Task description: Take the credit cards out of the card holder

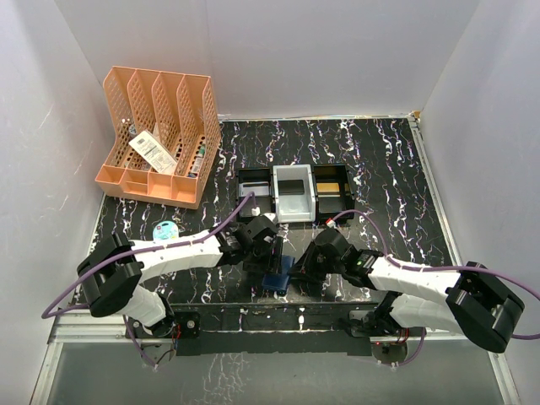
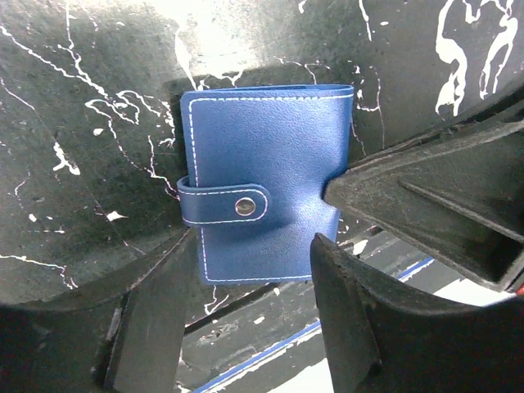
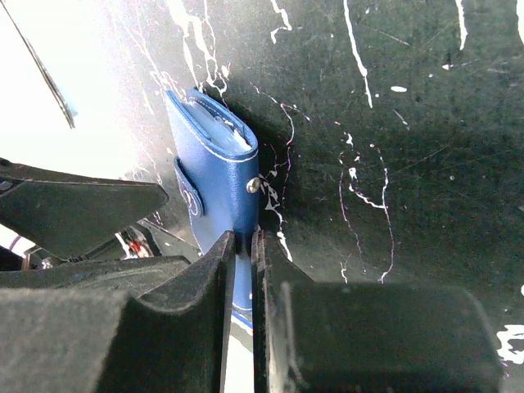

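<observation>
The card holder (image 2: 266, 164), a navy-blue wallet, is folded shut with its snap strap (image 2: 225, 206) fastened. It is held on edge just above the black marbled table, near the front edge (image 1: 277, 277). My right gripper (image 3: 242, 246) is shut on the wallet's right edge. My left gripper (image 2: 254, 319) is open, and its fingers (image 2: 155, 327) straddle the wallet's near end without touching it. The right gripper's finger (image 2: 426, 196) presses the wallet's right side. The credit cards are hidden inside the closed wallet.
Black and grey trays (image 1: 295, 192) stand behind the grippers at mid table. An orange file rack (image 1: 160, 135) is at the back left. A pale blue oval case (image 1: 165, 229) lies just behind my left arm. The table's front edge (image 1: 278, 314) is close below the wallet.
</observation>
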Robot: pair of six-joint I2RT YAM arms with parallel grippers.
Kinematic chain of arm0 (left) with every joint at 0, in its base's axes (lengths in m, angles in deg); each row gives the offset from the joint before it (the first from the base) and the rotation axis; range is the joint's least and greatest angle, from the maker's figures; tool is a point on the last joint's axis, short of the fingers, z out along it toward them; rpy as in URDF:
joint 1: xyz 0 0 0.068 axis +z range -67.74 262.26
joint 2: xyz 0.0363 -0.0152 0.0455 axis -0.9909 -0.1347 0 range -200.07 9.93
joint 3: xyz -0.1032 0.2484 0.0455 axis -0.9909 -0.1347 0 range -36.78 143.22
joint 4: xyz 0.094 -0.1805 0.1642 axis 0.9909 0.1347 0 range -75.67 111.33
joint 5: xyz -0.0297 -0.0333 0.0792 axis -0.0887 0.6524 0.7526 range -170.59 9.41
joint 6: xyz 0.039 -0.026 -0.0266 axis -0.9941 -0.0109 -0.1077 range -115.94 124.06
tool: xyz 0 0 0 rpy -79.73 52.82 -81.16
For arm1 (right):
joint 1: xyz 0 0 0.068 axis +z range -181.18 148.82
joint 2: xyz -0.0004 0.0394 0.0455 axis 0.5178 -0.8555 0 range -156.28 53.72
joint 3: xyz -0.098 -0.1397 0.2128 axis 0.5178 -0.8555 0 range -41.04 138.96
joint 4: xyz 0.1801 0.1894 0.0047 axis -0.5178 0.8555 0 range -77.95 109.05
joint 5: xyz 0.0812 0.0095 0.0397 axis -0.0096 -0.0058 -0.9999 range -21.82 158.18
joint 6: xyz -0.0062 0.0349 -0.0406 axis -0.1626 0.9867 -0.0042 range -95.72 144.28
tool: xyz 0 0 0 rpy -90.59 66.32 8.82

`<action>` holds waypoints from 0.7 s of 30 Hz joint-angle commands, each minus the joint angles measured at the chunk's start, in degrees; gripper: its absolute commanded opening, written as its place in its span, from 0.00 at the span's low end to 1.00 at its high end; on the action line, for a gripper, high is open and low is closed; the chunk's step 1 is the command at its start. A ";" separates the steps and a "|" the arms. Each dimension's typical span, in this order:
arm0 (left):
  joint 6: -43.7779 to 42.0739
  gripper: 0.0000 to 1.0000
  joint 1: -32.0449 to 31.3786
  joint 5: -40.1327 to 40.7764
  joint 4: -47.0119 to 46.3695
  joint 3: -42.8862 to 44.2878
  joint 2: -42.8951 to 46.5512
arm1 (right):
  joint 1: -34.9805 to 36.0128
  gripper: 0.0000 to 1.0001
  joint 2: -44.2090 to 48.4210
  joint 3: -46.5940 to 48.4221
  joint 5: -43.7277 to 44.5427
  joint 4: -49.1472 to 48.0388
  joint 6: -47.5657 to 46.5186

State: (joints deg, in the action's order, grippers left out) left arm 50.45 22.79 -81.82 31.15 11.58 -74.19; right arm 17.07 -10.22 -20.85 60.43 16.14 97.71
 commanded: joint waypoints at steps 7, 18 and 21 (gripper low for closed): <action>-1.58 0.49 -0.66 5.79 2.73 2.25 -1.25 | -0.26 0.01 0.81 3.65 -0.77 -1.25 -1.04; -2.72 0.55 -0.66 6.06 0.53 2.79 -4.01 | -0.35 0.01 -0.65 4.91 -1.26 -0.39 -1.96; -2.29 0.46 -0.66 9.57 4.60 3.59 -5.47 | -0.35 0.00 -0.72 5.38 -1.02 0.39 -2.43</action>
State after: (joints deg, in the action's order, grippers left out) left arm 48.22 22.44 -77.14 31.35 12.87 -77.82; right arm 17.02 -10.87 -18.73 59.64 17.91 96.18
